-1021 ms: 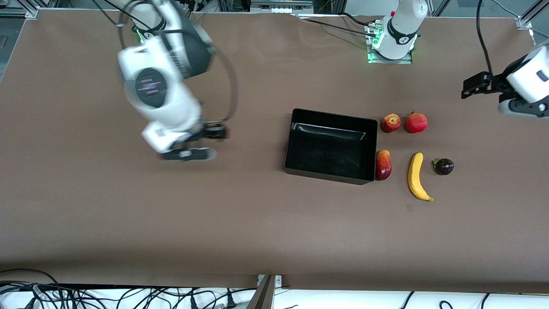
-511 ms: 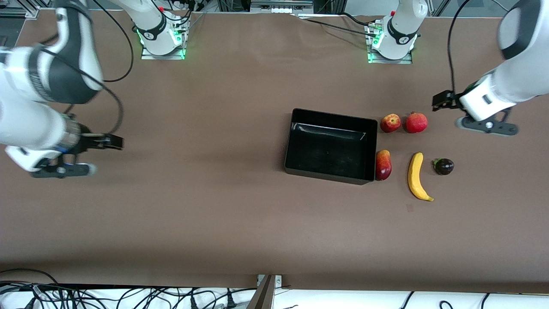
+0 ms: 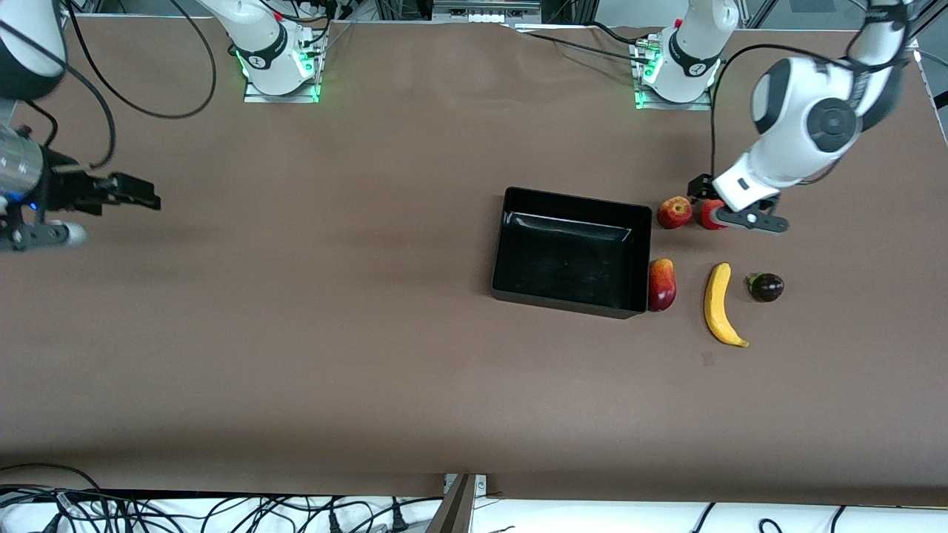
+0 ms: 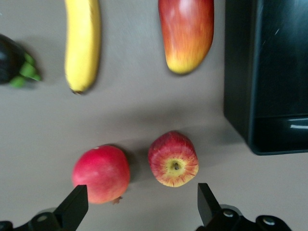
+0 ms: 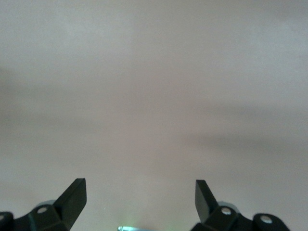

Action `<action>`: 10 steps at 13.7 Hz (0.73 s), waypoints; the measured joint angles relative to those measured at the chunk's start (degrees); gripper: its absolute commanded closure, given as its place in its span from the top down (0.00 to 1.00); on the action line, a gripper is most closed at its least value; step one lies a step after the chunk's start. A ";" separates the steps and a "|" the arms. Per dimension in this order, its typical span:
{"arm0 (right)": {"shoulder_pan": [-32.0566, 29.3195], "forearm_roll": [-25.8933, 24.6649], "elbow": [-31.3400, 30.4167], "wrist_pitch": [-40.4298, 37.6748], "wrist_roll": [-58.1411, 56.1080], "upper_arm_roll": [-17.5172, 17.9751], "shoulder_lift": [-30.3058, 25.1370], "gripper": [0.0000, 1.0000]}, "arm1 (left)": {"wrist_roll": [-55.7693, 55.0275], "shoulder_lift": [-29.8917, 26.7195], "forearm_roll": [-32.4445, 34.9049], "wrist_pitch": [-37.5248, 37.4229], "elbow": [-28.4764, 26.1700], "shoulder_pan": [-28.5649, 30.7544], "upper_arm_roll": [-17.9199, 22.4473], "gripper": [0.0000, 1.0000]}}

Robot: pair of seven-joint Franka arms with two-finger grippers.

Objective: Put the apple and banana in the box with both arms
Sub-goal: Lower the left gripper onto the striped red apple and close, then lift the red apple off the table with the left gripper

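Observation:
The apple [image 3: 674, 212], red with yellow streaks, lies on the table just past the box's end toward the left arm, beside a plain red round fruit [image 3: 715, 215]. The banana [image 3: 720, 303] lies nearer the front camera. The black box [image 3: 570, 252] holds nothing. My left gripper [image 3: 702, 194] hovers open over the apple and the red fruit; the left wrist view shows the apple [image 4: 173, 159] and the red fruit [image 4: 101, 174] just ahead of the open left gripper [image 4: 140, 202]. My right gripper [image 3: 144, 200] is open over bare table at the right arm's end, holding nothing [image 5: 138, 192].
A red-yellow mango [image 3: 662, 284] lies against the box's wall at its end toward the left arm. A small dark fruit with a green stem [image 3: 766, 286] lies beside the banana, toward the left arm's end. The left wrist view also shows the banana [image 4: 83, 43], mango [image 4: 186, 33] and box [image 4: 269, 72].
The left arm has swung in from the table's end and its gripper now sits over the apple and red fruit. The right arm has moved out to its own end of the table.

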 measured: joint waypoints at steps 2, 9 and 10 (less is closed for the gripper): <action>-4.08 -1.59 -7.60 4.28 0.00 3.77 -5.85 1.00 | -1.63 1.91 0.00 5.70 -3.60 -0.11 -0.27 1.00; -3.63 -2.04 -10.06 2.36 0.12 3.37 -14.44 1.00 | -7.77 8.89 0.00 12.49 -3.32 -3.63 -0.48 1.00; -3.37 -2.04 -10.09 1.23 0.12 2.56 -14.32 1.00 | -7.77 9.34 0.00 13.54 -3.30 -3.63 -0.47 1.00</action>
